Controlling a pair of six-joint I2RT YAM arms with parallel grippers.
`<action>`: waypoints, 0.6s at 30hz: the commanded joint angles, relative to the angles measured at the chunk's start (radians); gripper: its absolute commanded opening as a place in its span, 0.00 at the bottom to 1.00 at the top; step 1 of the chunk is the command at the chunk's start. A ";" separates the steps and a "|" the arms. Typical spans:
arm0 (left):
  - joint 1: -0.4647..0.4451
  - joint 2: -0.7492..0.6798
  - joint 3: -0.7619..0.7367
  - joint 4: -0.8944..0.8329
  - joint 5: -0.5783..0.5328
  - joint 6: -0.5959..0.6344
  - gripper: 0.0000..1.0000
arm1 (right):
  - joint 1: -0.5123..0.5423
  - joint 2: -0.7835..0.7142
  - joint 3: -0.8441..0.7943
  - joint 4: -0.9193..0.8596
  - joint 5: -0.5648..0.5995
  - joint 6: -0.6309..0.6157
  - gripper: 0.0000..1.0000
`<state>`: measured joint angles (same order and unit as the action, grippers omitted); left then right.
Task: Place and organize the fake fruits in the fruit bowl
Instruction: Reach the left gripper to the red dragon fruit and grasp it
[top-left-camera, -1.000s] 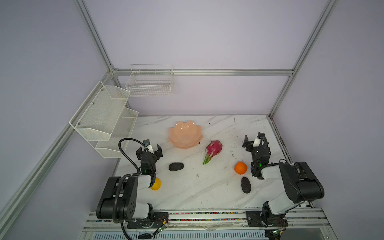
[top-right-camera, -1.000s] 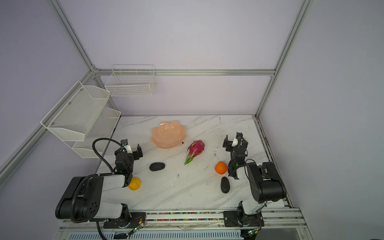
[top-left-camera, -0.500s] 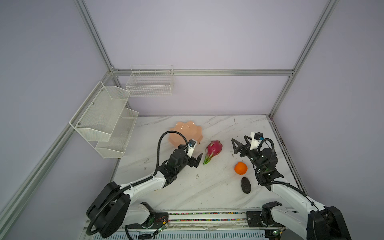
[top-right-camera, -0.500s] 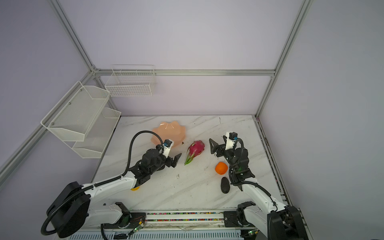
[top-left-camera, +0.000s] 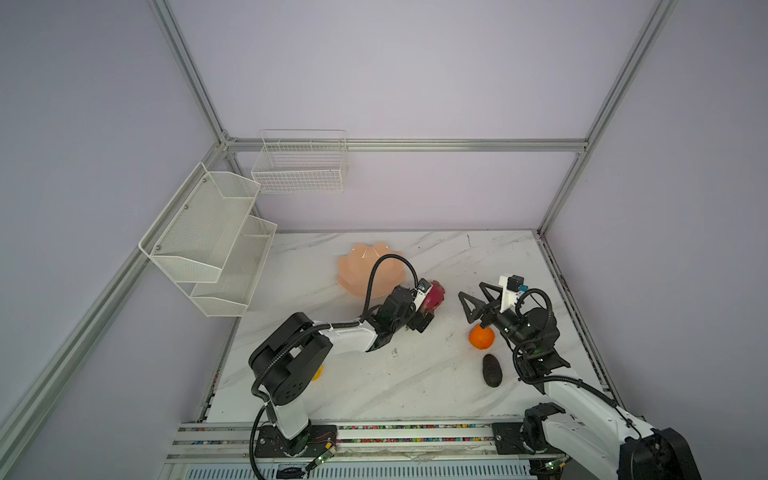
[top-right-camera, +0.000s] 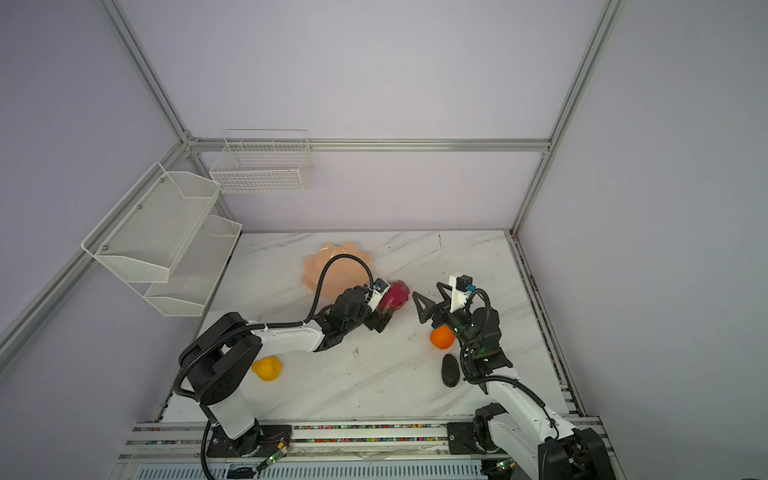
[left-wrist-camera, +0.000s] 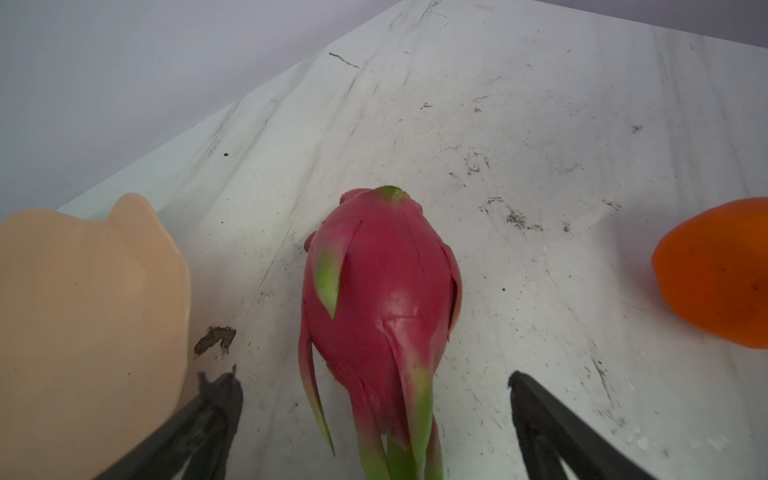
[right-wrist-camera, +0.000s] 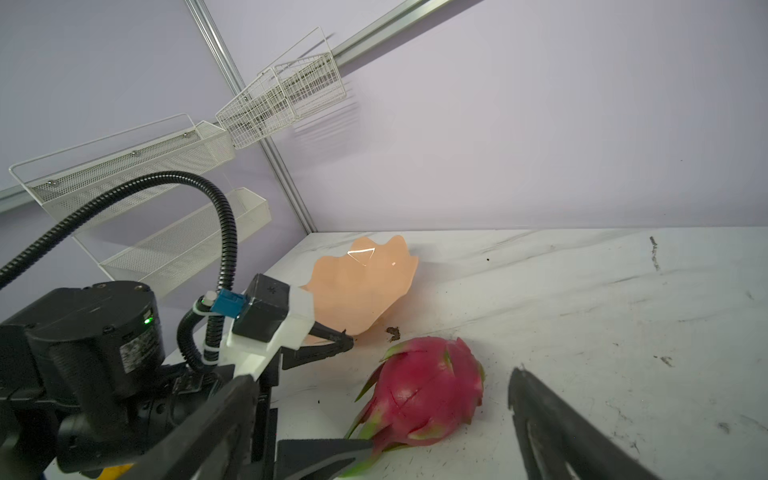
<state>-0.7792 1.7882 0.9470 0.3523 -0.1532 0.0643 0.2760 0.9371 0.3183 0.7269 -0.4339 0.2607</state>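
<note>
White marble-look tabletop (top-left-camera: 374, 386), scuffed with dark marks, enclosed by lavender walls (top-left-camera: 395, 83). Two-tier mesh shelf (top-left-camera: 208, 232) and wire basket (top-left-camera: 299, 166) hang at back left.

Fruit bowl (top-left-camera: 357, 270): back centre of the tabletop.

Dragon fruit (left-wrist-camera: 382, 291): on its side just right of the bowl, small gap between them. Long axis diagonal in both top views, rounded end toward back right, green tip toward the left arm.

Left gripper (left-wrist-camera: 372, 380): jaws spread wide either side of the green tip, clear of it, gripping nothing.

Right gripper (top-left-camera: 471, 291): also fully spread and empty, hanging beside the orange (top-left-camera: 482, 337).

Avocado (top-left-camera: 492, 370): just in front of the orange.

Yellow citrus (top-right-camera: 267, 368): beside the left arm's base
</note>
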 joint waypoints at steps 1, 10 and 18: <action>0.001 0.035 0.137 0.020 -0.055 0.031 1.00 | 0.005 -0.005 0.015 0.015 -0.018 -0.001 0.97; 0.007 0.156 0.252 -0.030 -0.034 0.018 1.00 | 0.005 0.017 0.020 0.020 -0.026 -0.006 0.97; 0.011 0.232 0.334 -0.087 -0.002 0.001 1.00 | 0.005 0.050 0.025 0.023 -0.026 -0.014 0.97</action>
<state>-0.7757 2.0129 1.1873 0.2779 -0.1757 0.0711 0.2760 0.9844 0.3210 0.7258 -0.4477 0.2569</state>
